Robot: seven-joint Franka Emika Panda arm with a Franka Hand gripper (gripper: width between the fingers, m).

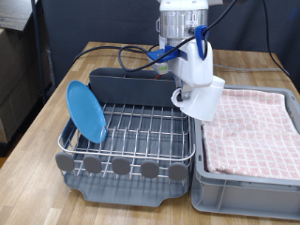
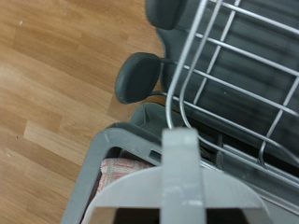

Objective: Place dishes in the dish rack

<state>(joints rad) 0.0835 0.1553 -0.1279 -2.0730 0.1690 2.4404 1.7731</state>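
The white mug (image 1: 201, 99) hangs tilted under my gripper (image 1: 194, 84), which is shut on it, with its handle (image 1: 178, 96) pointing toward the rack. It hovers over the edge between the silver wire dish rack (image 1: 141, 127) and the grey crate. The mug's rim and handle (image 2: 182, 177) fill the near part of the wrist view; my fingertips show at the bottom edge. The light-blue plate (image 1: 84, 111) stands on edge in the rack at the exterior view's left. The wooden spoon is out of view.
The grey crate (image 1: 246, 183) lined with pink checked cloth (image 1: 248, 127) sits at the rack's right, and its corner shows in the wrist view (image 2: 117, 173). The dark grey caddy (image 1: 131, 84) is at the rack's back. Round grey discs (image 1: 120, 166) line its front.
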